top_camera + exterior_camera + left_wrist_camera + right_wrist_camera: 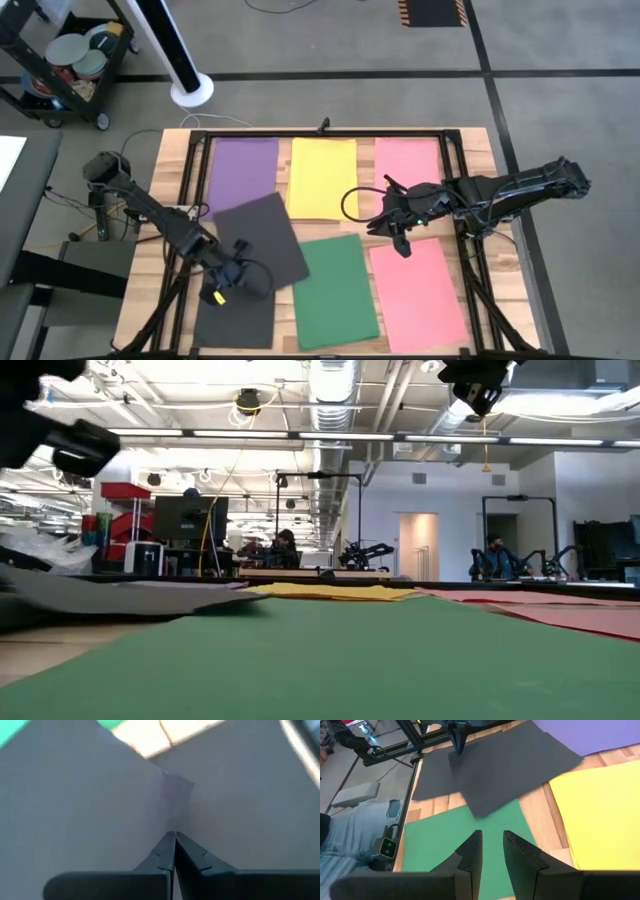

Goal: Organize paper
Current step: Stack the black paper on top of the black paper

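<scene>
Coloured paper sheets lie flat on the wooden table: purple (pixel 243 168), yellow (pixel 322 178) and pink (pixel 408 163) along the far side, green (pixel 337 292) and pink (pixel 418 292) along the near side. A black sheet (pixel 262 238) lies askew, overlapping the green sheet's corner and a second black sheet (pixel 235 318) at the near left. My left gripper (pixel 245 280) (pixel 174 836) is shut, its tips pointing down at the askew black sheet (pixel 100 810). My right gripper (pixel 400 243) (pixel 492 847) hangs open and holds nothing, above the gap between the yellow and near pink sheets. My left gripper's shut fingertips (pixel 459 749) come slanting down from the table's left at the askew black sheet, near its near-left edge (pixel 451 765). I cannot tell whether they touch the paper or stand just above it.
A black metal frame (pixel 200 150) runs round the table's edges. A cart (pixel 70 65) and a white post base (pixel 191 90) stand on the floor beyond the far left corner. A person's leg in jeans (pixel 355 830) shows past the table's near edge.
</scene>
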Action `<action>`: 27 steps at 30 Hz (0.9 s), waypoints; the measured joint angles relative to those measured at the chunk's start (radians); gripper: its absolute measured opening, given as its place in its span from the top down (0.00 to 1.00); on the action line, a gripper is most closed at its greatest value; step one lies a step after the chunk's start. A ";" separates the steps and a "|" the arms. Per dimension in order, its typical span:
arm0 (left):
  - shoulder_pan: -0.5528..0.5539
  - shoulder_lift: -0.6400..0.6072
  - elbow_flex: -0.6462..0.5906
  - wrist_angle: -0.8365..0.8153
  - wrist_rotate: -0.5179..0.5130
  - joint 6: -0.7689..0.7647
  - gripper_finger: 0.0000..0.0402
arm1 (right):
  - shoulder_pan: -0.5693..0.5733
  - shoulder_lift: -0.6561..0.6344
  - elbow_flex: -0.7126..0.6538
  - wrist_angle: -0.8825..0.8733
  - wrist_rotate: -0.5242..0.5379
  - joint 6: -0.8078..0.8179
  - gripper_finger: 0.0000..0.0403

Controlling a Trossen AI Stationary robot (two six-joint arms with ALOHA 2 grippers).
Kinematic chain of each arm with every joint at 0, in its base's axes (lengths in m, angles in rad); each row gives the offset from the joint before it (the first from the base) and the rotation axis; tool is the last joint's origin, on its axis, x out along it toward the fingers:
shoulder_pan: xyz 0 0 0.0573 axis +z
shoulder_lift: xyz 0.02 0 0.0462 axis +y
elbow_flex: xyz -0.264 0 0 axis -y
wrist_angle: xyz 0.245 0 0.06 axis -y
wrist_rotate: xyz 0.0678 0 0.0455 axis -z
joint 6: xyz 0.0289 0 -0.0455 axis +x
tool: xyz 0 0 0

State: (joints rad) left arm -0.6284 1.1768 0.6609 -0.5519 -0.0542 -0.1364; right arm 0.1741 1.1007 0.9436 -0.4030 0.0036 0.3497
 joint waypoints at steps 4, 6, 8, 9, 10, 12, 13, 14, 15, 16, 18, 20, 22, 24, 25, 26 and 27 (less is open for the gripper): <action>-0.027 0.021 0.000 -0.039 0.000 0.011 1.00 | -0.009 0.000 0.000 0.001 0.000 0.003 0.81; -0.038 0.032 0.000 -0.048 0.010 0.017 1.00 | -0.013 0.000 0.000 0.000 0.001 0.015 0.81; -0.048 0.047 0.000 -0.054 0.034 0.035 1.00 | -0.014 0.000 0.000 0.001 0.002 0.016 0.81; -0.055 0.056 0.000 -0.063 0.041 0.042 1.00 | -0.013 0.000 0.000 0.001 0.001 0.016 0.81; -0.061 0.066 0.000 -0.073 0.052 0.045 1.00 | -0.013 0.000 0.000 0.001 0.001 0.016 0.81; -0.073 0.083 0.000 -0.073 0.067 0.051 1.00 | -0.013 0.000 0.000 0.001 0.001 0.016 0.81; -0.078 0.091 0.001 -0.072 0.082 0.057 1.00 | -0.013 0.000 0.000 0.002 0.001 0.016 0.81; -0.085 0.101 0.001 -0.074 0.089 0.061 1.00 | -0.013 0.000 0.000 0.001 0.001 0.016 0.81; -0.094 0.109 0.001 -0.077 0.096 0.065 1.00 | -0.013 0.000 0.000 0.001 0.001 0.017 0.81; -0.104 0.114 0.001 -0.081 0.102 0.068 1.00 | -0.013 0.000 0.000 0.001 0.001 0.019 0.81; -0.125 0.125 0.007 -0.096 0.122 0.072 1.00 | -0.013 0.000 0.000 0.001 0.001 0.019 0.81; -0.146 0.134 0.021 -0.111 0.139 0.072 1.00 | -0.013 0.000 0.000 0.001 0.001 0.022 0.81; -0.171 0.134 0.045 -0.133 0.148 0.071 1.00 | -0.013 0.000 0.000 0.001 0.001 0.027 0.81; -0.194 0.134 0.072 -0.152 0.150 0.057 1.00 | -0.013 0.000 0.000 0.001 0.001 0.027 0.81; -0.204 0.134 0.087 -0.167 0.150 0.044 1.00 | -0.013 0.000 0.000 0.001 0.001 0.027 0.81; -0.215 0.134 0.102 -0.179 0.150 0.033 1.00 | -0.013 0.000 0.000 0.001 0.001 0.027 0.81; -0.226 0.134 0.120 -0.195 0.150 0.021 1.00 | -0.013 0.000 0.000 0.001 0.001 0.027 0.81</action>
State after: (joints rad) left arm -0.8549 1.3109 0.7805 -0.7469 0.0954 -0.1155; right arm 0.1611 1.1011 0.9436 -0.4019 0.0044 0.3767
